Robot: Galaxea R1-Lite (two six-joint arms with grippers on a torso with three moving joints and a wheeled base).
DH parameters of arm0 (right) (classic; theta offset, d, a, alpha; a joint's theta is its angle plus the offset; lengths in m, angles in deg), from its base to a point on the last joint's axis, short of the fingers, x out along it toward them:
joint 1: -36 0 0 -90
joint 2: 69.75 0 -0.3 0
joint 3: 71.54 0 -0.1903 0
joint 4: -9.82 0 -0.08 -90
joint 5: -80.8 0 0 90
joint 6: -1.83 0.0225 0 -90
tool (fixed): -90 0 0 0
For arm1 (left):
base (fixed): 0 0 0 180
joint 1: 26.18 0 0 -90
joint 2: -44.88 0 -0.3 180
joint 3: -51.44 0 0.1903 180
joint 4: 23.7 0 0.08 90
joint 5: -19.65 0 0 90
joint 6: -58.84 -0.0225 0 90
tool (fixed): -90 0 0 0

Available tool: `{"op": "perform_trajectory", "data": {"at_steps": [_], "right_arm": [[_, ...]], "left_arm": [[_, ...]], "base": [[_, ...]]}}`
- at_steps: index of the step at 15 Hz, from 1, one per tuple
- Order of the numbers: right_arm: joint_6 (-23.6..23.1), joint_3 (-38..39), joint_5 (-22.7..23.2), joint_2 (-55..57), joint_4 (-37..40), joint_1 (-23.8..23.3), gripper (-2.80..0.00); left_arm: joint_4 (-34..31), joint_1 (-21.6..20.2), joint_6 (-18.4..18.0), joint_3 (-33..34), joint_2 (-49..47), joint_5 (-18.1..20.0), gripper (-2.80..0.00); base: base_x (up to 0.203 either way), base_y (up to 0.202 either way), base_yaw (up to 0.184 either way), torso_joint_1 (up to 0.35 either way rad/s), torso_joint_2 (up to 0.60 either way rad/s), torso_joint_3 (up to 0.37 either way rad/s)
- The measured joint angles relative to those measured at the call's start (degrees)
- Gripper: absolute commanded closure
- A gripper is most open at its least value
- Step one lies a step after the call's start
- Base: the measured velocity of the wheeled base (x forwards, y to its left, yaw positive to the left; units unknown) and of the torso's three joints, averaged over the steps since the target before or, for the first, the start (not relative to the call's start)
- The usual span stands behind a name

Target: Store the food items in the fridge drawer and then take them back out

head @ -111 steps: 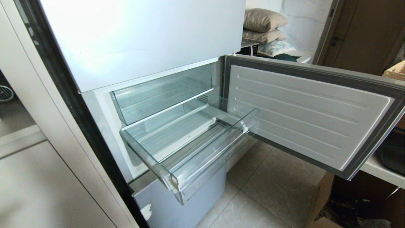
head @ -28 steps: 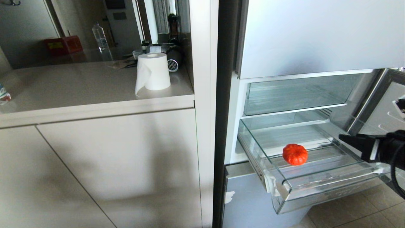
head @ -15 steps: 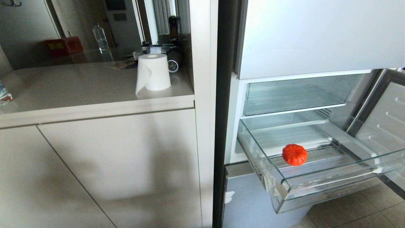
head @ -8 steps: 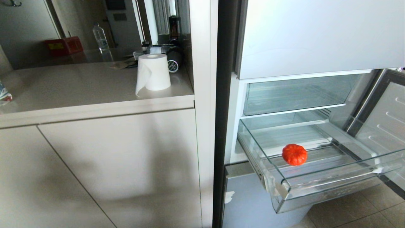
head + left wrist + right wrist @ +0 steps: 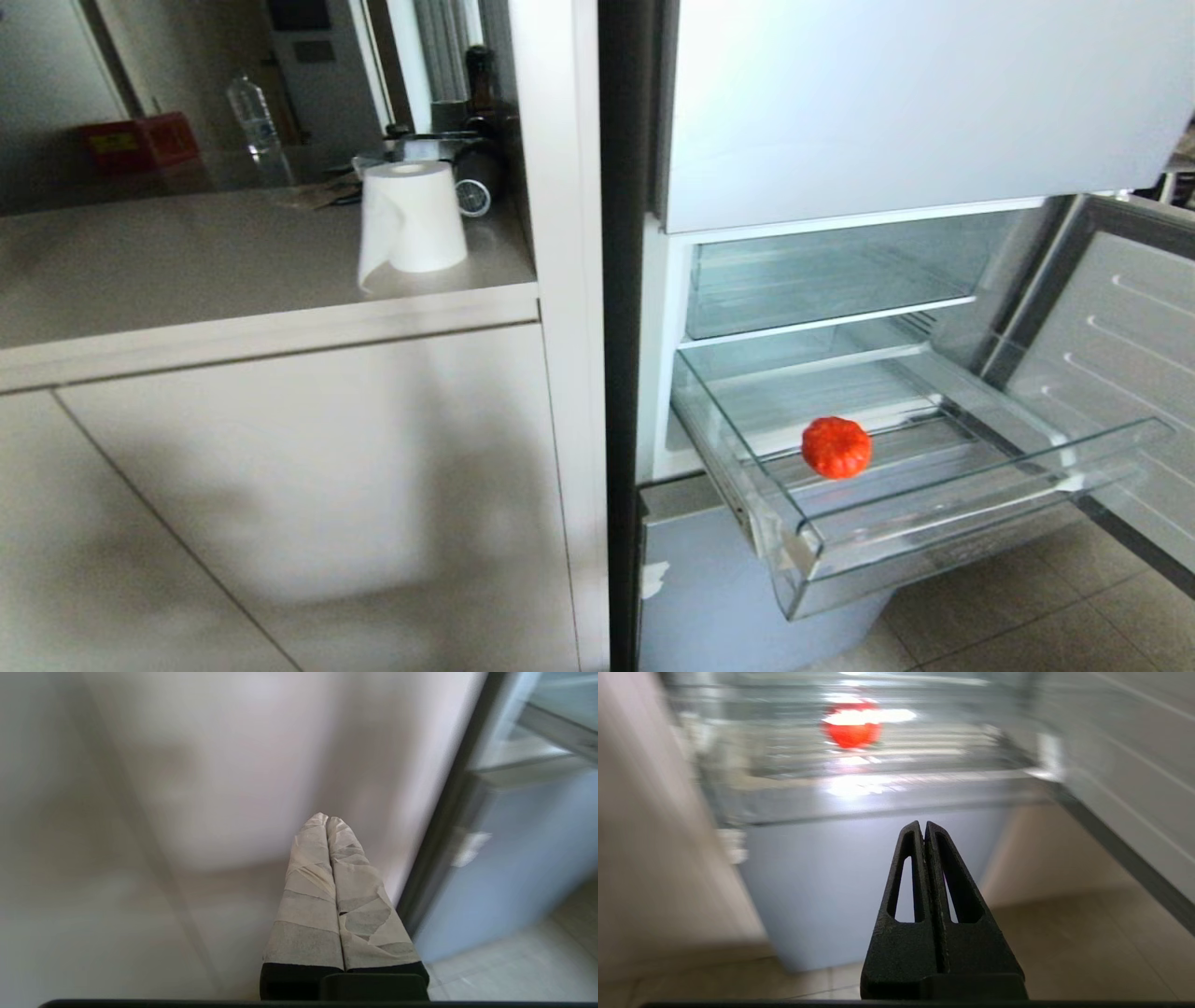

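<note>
A round, ribbed orange-red food item (image 5: 836,448) lies inside the clear plastic fridge drawer (image 5: 943,523), which stands pulled out of the open fridge. In the right wrist view the same food item (image 5: 852,729) shows through the fridge drawer (image 5: 878,793), well ahead of and above my right gripper (image 5: 923,824), which is shut and empty, low in front of the fridge. My left gripper (image 5: 327,817), its fingers wrapped in pale tape, is shut and empty, facing the beige cabinet front. Neither arm shows in the head view.
The fridge door (image 5: 1111,373) stands open at the right. A closed blue-grey lower panel (image 5: 709,597) sits under the drawer. On the counter (image 5: 233,252) to the left stand a paper roll (image 5: 411,219), a water bottle (image 5: 250,110) and a red box (image 5: 140,142).
The whole head view has shifted a little to the left, so the camera has turned. The right arm, seen earlier beside the drawer, had already left the head view. The food item lies still.
</note>
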Motion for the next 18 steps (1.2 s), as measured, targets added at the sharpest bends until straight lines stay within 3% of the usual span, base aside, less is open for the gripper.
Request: {"op": "perform_trajectory", "data": {"at_steps": [11,16,18], "right_arm": [[1.23,0.0,-0.22,0.0,0.0,0.0,0.0],[2.49,-1.55,-1.69,1.56,-0.2,0.0,0.0],[5.92,-6.15,-3.56,5.88,-0.48,-0.25,0.0]], "left_arm": [[-0.02,0.02,0.0,0.0,0.0,-0.01,0.0],[0.0,0.0,0.0,0.0,0.0,0.02,0.0],[-0.02,0.0,0.0,0.0,0.0,0.0,0.0]], "base": [[0.001,0.007,-0.174,0.002,0.0,0.003],[0.0,0.001,-0.035,0.0,0.0,0.002],[0.0,0.0,0.0,0.0,0.0,0.0]]}}
